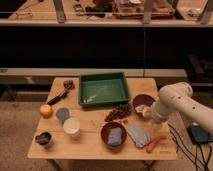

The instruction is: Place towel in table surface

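On the right side of the table surface (pixel 90 145), in the camera view, the gripper (pixel 156 121) is held low just beside the towel (pixel 137 134), jaws spread wide and nothing grasped. The towel could be snagged and dragged, or the neighbouring bowl (pixel 114 135) knocked, were the arm swung across. The towel is pale grey, limp and rumpled and lies on light wooden planks; the bowl is round and brown.

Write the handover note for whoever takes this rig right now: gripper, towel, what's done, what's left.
Gripper: at the arm's lower end, over the table surface's right side, beside the brown bowl, apart from the towel.
Towel: lies on the table surface between the cloth-filled bowl and the carrot.
Done: open gripper brought partway down.
Left: lower the gripper, grasp and place the towel.
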